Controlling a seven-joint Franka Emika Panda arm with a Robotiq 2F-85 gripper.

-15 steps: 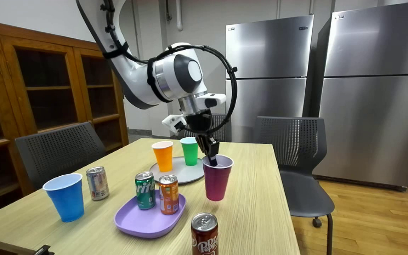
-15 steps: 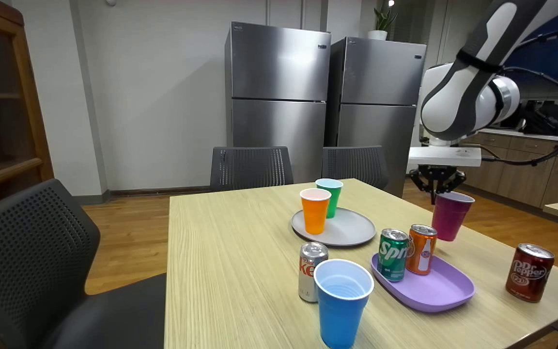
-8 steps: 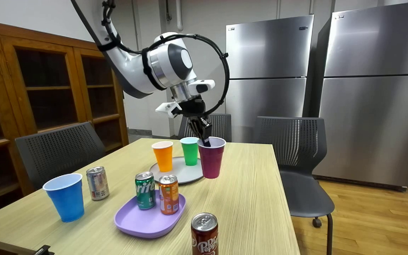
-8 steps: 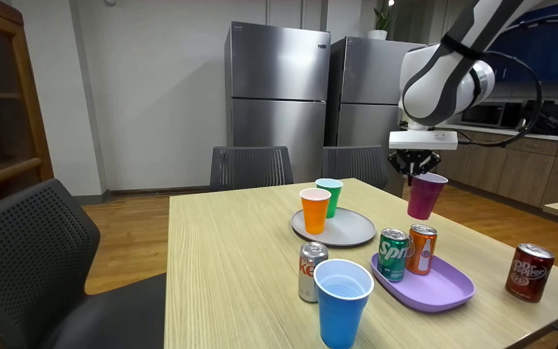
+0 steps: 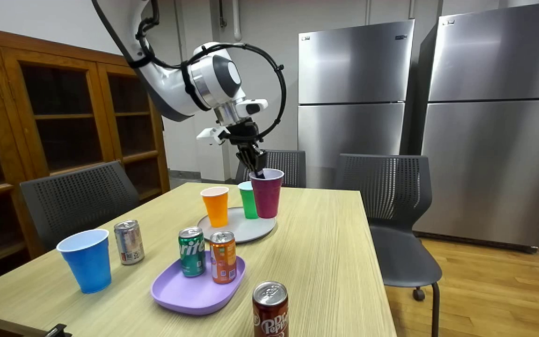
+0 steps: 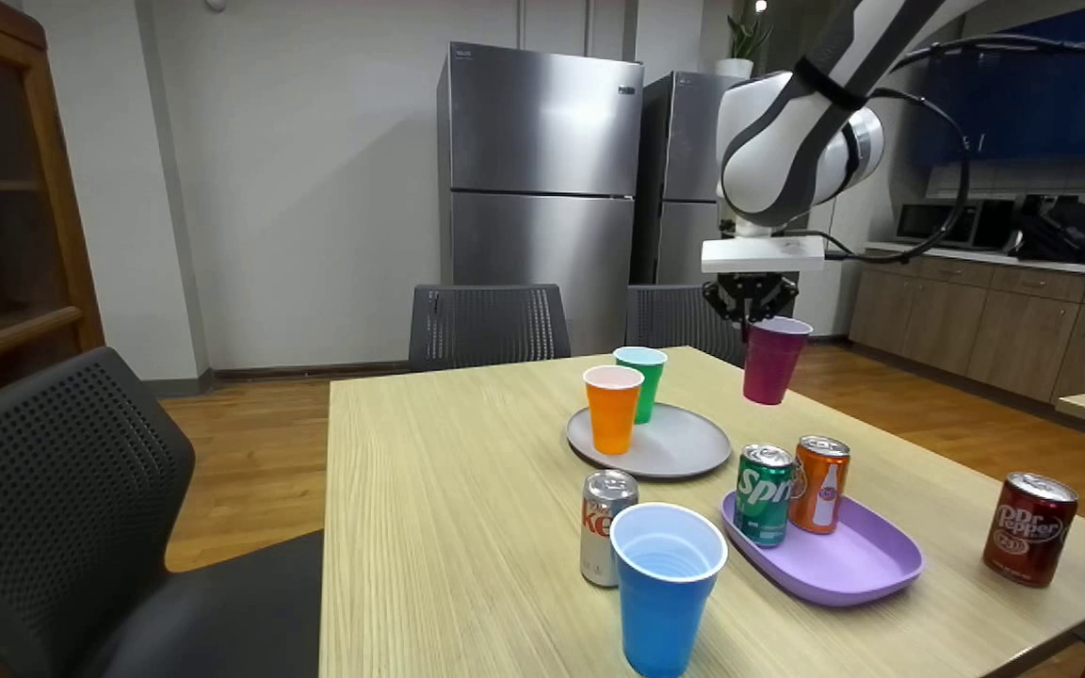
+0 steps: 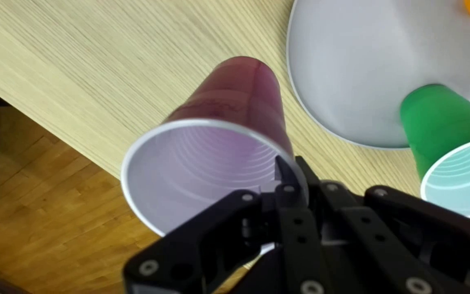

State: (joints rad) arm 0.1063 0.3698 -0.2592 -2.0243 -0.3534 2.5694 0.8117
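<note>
Gripper (image 7: 294,173): black fingers closed tightly on the rim of a maroon plastic cup (image 7: 237,94), one fingertip inside it, one outside.
Maroon plastic cup: just below the fingers, mouth up, slightly tilted, in the air above the wood-grain table (image 5: 330,252).
Gray plate (image 7: 357,61): on the table, lower than the fingers and to one side.
Green plastic cup (image 7: 443,122): upright on the plate, the standing cup nearest the fingers.
Orange plastic cup (image 5: 215,209): on the same plate, farther from the fingers.
Purple tray (image 6: 844,565): lower than the fingers, carrying a Sprite can (image 6: 762,499) and an orange soda can (image 6: 822,485) side by side.
Dr Pepper can (image 6: 1028,532): on the table, well apart from the fingers.
Diet Coke can (image 6: 598,532) and blue plastic cup (image 6: 665,603): near each other, far from the fingers.
</note>
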